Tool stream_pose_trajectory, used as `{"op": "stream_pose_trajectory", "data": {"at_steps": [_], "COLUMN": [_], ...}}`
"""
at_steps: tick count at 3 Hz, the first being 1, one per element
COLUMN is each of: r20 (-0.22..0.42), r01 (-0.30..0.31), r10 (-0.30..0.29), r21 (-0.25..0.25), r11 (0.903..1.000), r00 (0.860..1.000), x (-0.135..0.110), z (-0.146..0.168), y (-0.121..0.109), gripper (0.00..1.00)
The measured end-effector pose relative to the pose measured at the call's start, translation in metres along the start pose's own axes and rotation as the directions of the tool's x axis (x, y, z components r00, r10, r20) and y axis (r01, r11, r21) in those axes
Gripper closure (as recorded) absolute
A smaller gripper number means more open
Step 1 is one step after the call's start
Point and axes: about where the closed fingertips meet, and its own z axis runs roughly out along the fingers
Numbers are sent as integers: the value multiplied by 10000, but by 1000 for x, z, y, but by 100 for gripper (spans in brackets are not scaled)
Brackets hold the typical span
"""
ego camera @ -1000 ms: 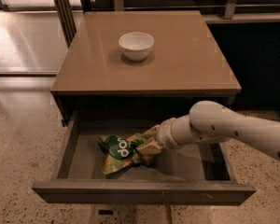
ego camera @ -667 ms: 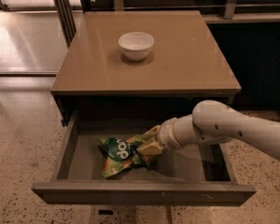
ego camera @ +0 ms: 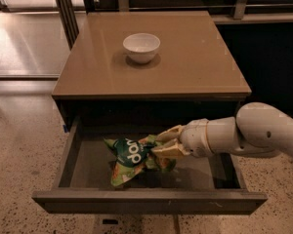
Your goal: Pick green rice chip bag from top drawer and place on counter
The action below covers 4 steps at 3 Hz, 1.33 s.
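The green rice chip bag [ego camera: 131, 156] lies crumpled in the open top drawer [ego camera: 83, 167], its dark green "pop" patch facing up. My gripper [ego camera: 164, 142] reaches in from the right, low inside the drawer. Its tan fingers [ego camera: 172, 132] are closed on the bag's right end. The bag looks slightly raised at that end, with its left part resting on the grey drawer floor. The tan counter [ego camera: 195, 62] sits directly above the drawer.
A white bowl [ego camera: 141, 47] stands on the counter, left of centre and towards the back. The drawer's front panel [ego camera: 146, 202] sticks out towards the camera. Speckled floor lies on both sides, and dark metal posts [ego camera: 66, 9] stand at the back left.
The gripper and the bag's right end have shifted slightly up and to the right. The arm's white forearm has drawn back to the right. The bowl and drawer have not moved.
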Motion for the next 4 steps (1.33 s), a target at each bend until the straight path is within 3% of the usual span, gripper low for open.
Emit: {"op": "stream_pose_trajectory", "data": {"at_steps": [1,2,3,4], "r20": [639,560,565,810], "r01": [631,1439,1423,1673], "r10": [-655,-1498,-1481,-1766], "r21": [388,976,959,1097], "r11": [9973,9848,9852,9798], "r00": [9958,9871,9874,9809], "x": [-33,-68,-68,-94], "z": [-46,-78,-77,-99], "y": [14,15,15,4], "gripper": [100,100,100,100]}}
